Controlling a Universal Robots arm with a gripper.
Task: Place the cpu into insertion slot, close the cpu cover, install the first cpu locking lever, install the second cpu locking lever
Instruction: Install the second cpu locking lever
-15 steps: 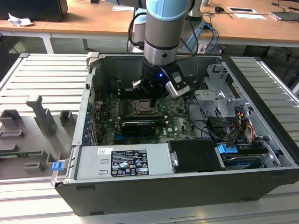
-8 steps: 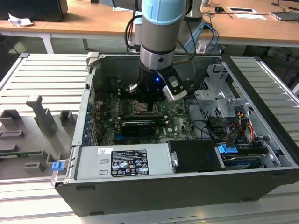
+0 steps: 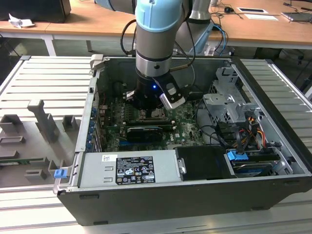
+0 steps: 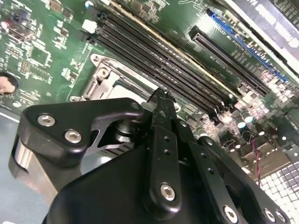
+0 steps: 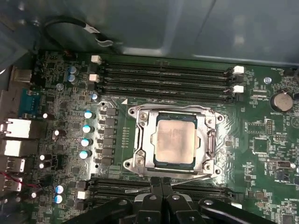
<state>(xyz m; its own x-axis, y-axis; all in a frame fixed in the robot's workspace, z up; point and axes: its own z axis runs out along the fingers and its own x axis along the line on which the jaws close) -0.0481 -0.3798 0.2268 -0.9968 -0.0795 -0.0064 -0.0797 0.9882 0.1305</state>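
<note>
The silver-grey cpu (image 5: 175, 140) lies flat in the insertion slot (image 5: 132, 112) of the green motherboard (image 5: 261, 140). The silvery cpu cover (image 5: 145, 140) lies down around it, framing the chip. A thin metal locking lever (image 5: 191, 179) runs along the socket edge nearest my gripper (image 5: 161, 183). The two black fingers are pressed together right at that lever, with nothing seen between them. In the second wrist view the fingertips (image 4: 161, 95) hover just beside the socket's metal rim (image 4: 105, 77). In the exterior view the arm reaches down into the open computer case, over the socket (image 3: 157, 115).
Long black memory slots (image 5: 163, 79) flank the socket on two sides. A black expansion card (image 3: 146, 130) sits close in front of the arm. The power supply (image 3: 126, 168), a drive cage (image 3: 229, 105), cables (image 3: 243, 131) and the case walls (image 3: 97, 97) hem the board in.
</note>
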